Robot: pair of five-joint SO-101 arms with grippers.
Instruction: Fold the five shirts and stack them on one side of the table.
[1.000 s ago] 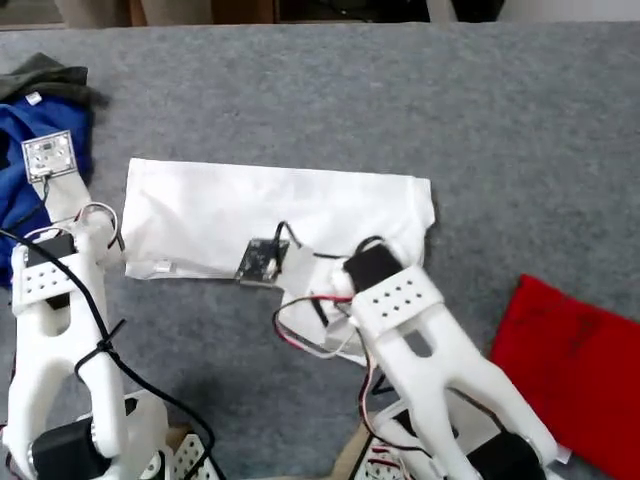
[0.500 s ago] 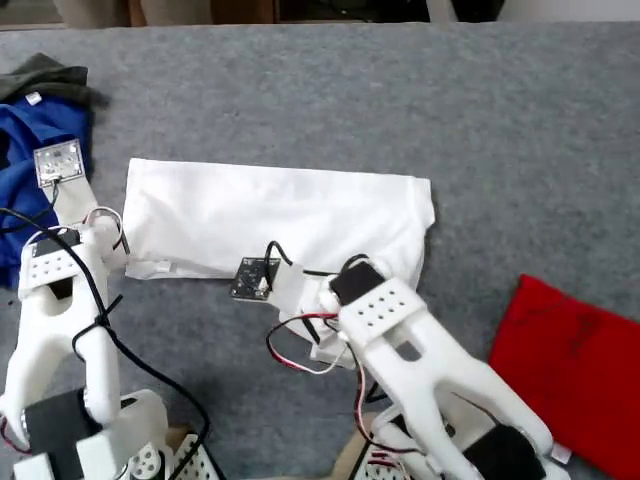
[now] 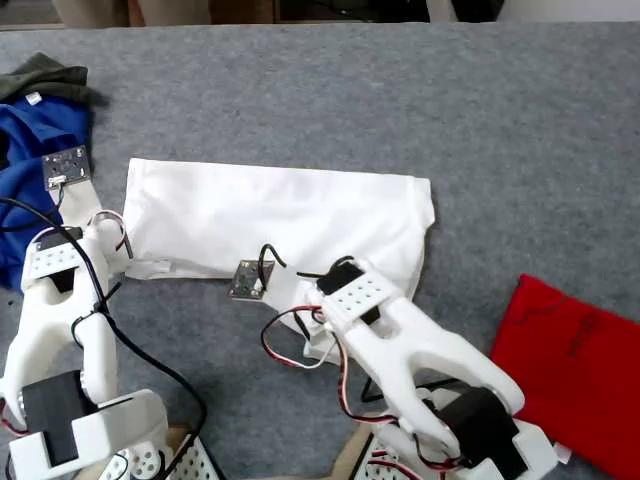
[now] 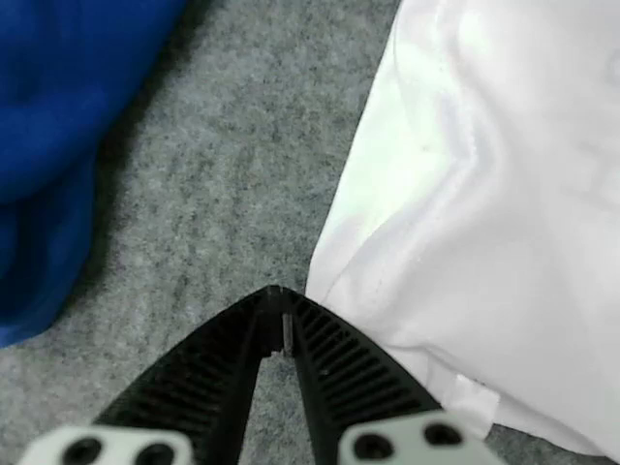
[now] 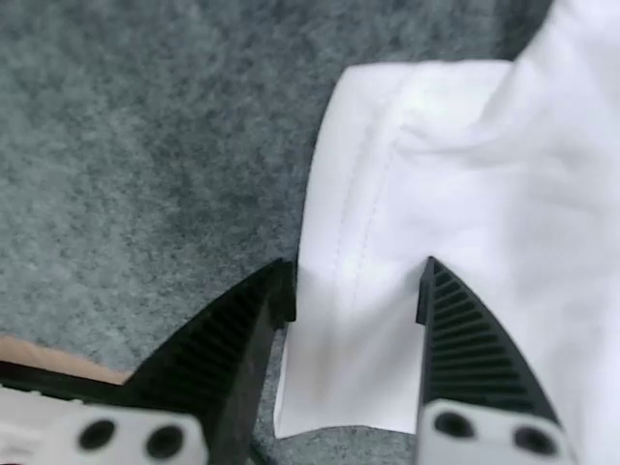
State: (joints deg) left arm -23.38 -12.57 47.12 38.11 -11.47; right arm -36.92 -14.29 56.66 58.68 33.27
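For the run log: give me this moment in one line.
left gripper shut, beside white shirt edge | right gripper open, straddling its flap

- flat shirt (image 3: 280, 215) mid-table (image 3: 500, 120)
- crumpled shirt (image 3: 25, 150) at its 9 o'clock, apart
- folded shirt (image 3: 570, 360) at its 4 o'clock, apart
- left gripper (image 4: 278, 310) beside its 8 o'clock corner
- right gripper (image 5: 356, 281) over its 6 o'clock edge

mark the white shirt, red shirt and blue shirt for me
white shirt (image 3: 280, 215): high view, middle of the spread fabric.
red shirt (image 3: 575, 365): high view, centre of the folded cloth.
blue shirt (image 3: 28, 130): high view, upper part of the bunched pile.
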